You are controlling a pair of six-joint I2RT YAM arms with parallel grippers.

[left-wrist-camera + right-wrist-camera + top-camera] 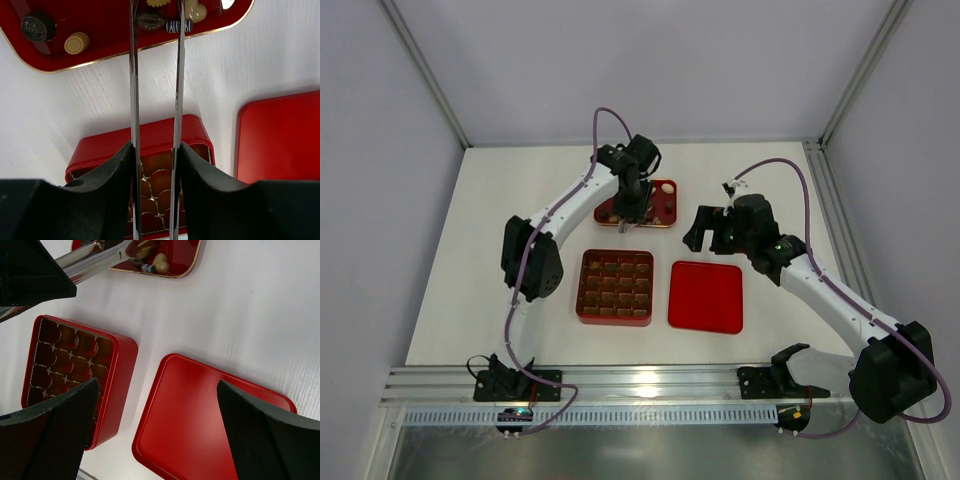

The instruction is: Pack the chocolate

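The chocolate lies as small pieces in a red gold-rimmed tray (pixel 666 189) at the back: a dark round piece (pixel 37 27), a tan cup (pixel 76 43), a striped piece (pixel 179 26) and a white heart (pixel 196 11). My left gripper (pixel 155 150) is shut on a pair of metal tongs (pixel 133 90). The tong blades reach into the tray, and a dark oval piece (pixel 150 21) lies between them; whether they pinch it I cannot tell. My right gripper (pixel 157 425) hangs open above the red lid (pixel 200 415), holding nothing.
The red box (pixel 616 287) with brown grid compartments stands in front of the tray, its cups showing no pieces. The flat lid (pixel 706 296) lies right of it. A white wall and metal posts border the table.
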